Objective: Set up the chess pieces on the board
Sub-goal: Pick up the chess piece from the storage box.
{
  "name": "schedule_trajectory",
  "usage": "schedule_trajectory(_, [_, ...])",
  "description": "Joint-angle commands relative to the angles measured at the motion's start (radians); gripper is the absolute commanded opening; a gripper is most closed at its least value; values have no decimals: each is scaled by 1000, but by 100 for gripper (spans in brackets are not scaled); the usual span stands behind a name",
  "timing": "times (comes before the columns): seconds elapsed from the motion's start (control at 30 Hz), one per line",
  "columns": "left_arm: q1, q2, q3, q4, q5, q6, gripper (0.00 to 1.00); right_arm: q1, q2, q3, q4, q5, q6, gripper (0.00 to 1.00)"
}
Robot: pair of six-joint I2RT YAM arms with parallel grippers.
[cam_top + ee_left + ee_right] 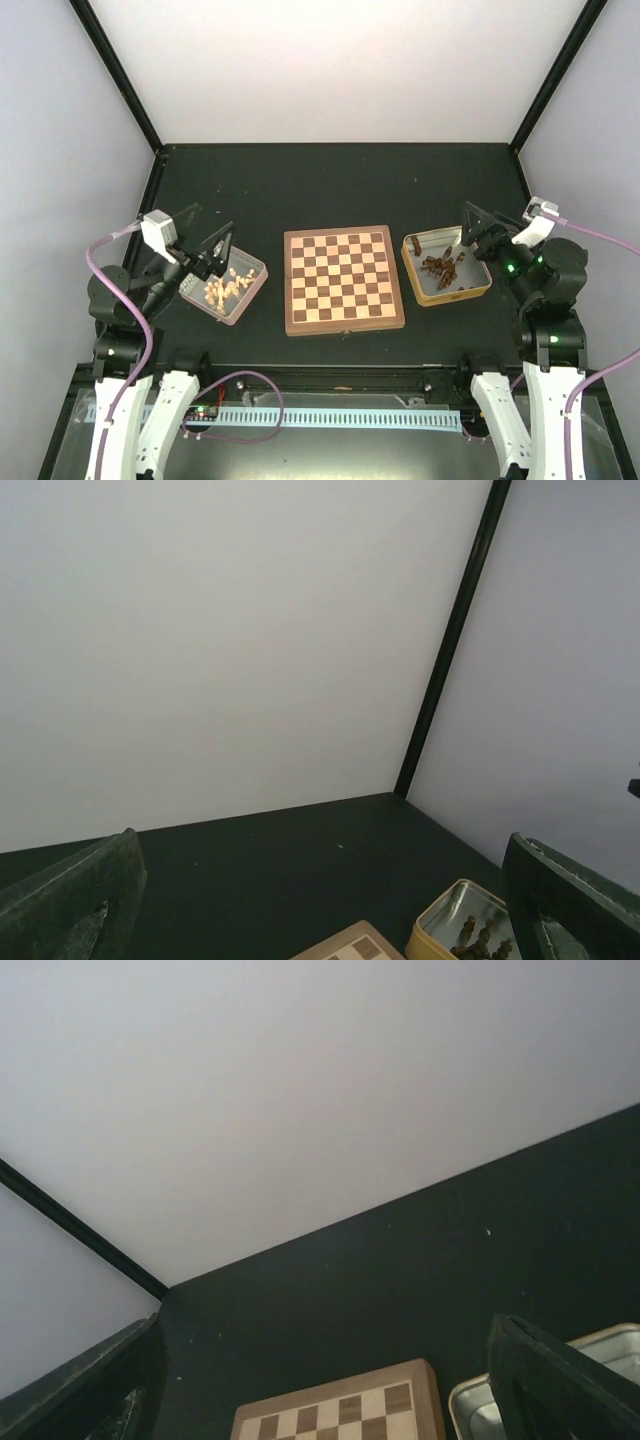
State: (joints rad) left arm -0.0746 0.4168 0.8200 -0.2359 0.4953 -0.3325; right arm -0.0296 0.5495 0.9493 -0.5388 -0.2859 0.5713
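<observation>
Black arms (122, 312) with white base links (118, 432), purple cables (103, 250), small green lights (511, 268).

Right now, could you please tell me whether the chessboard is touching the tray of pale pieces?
Apart: the top view shows dark table between the board and that tray.

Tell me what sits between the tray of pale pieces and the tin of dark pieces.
The board, with nothing on it, lies between the tray and the tin, apart from both. The top view shows this.
</observation>
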Motion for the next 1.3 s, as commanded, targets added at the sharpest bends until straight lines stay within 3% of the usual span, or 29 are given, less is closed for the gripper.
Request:
schedule_trajectory(0.0, [-7,1,-33,99,65,-28,99,-7,-16,-46,12,38,31,88])
schedule_trajectory(0.37, [-8,15,-147,241,192,-135,99,-7,71,-133,-4,-255,-40,88])
schedule_trajectory(0.57, [-9,64,-187,279,256,-186,99,-7,122,-173,-89,-132,-68,80])
schedule_trajectory(0.77, [-40,187,-180,236,260,-294,99,-3,251,-206,-94,-123,-100,69])
schedule_trajectory(1.07, [-228,356,-147,42,-10,-302,94,27,360,-265,-33,41,-62,54])
schedule_trajectory(1.27, [-270,486,-110,12,-59,-259,90,36,454,-235,-44,194,-82,45])
